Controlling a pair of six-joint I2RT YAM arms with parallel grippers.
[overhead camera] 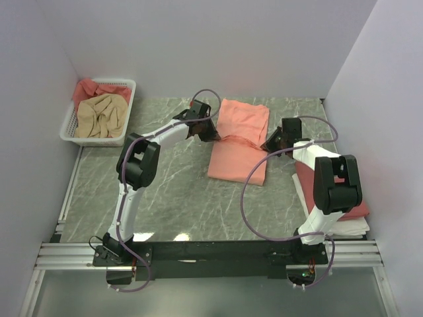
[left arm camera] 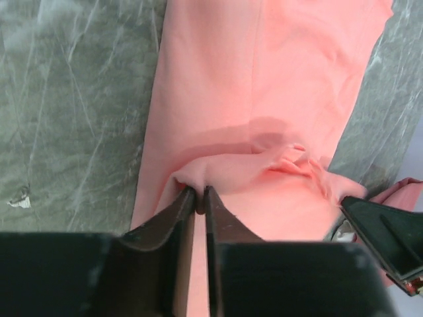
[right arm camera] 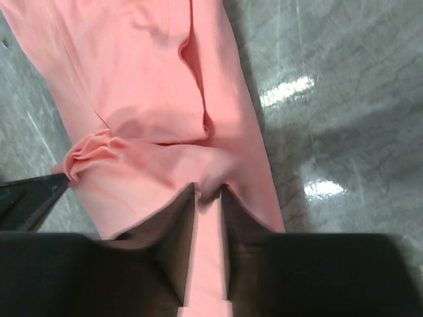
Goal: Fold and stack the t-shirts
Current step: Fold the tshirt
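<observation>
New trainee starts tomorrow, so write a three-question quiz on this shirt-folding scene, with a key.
1. True or false: the basket stands empty.
2. The left hand and right hand both have their fingertips at which item? A) salmon-pink t-shirt B) basket C) table edge
3. Fill in: the folded rose-red cloth lies on the robot's ___ side.

Key:
1. False: the basket holds a beige t-shirt.
2. A
3. right
</observation>
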